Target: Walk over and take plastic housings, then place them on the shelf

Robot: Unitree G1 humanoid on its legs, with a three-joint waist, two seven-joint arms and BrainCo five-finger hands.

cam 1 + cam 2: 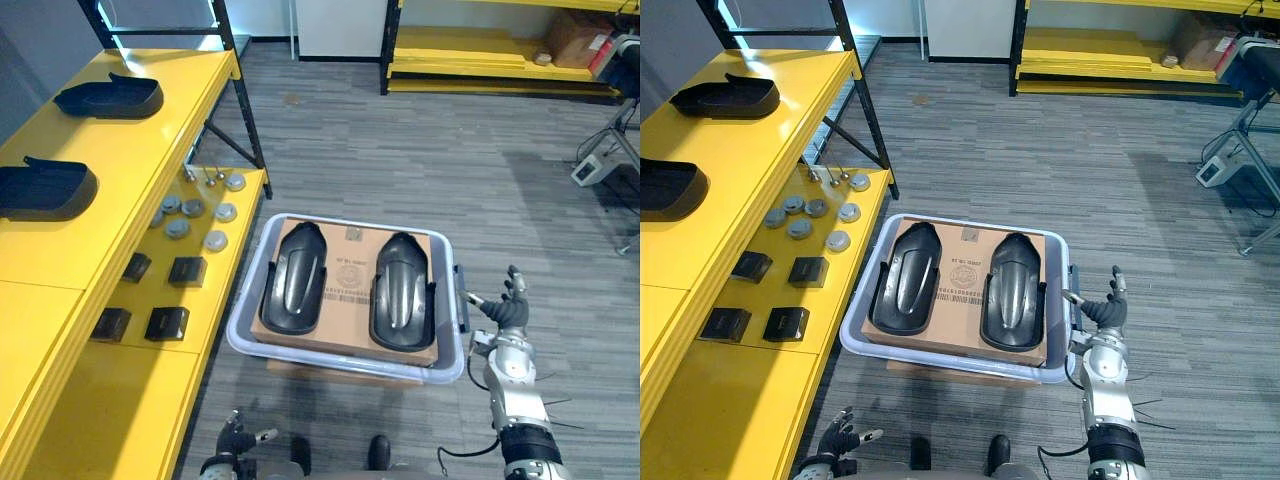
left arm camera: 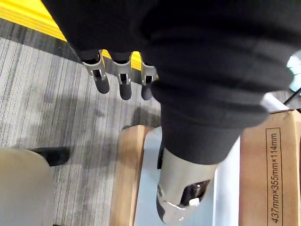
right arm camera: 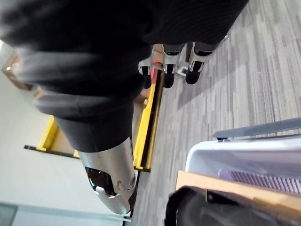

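Grey striped carpet floor (image 1: pixel 400 160), yellow metal shelf (image 1: pixel 60 250) on your left, two matte black housings (image 1: pixel 110 98) on its top. Ahead of you, two glossy black plastic housings (image 1: pixel 295 278) lie side by side on a brown cardboard box (image 1: pixel 350 262) in a white plastic bin (image 1: pixel 245 320). Right hand (image 1: pixel 511 305) just beside the bin's right rim, fingers straight, empty; left hand (image 1: pixel 236 436) low, fingers relaxed, empty.

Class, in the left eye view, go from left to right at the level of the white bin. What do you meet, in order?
Small black blocks → left housing → right housing → right hand.
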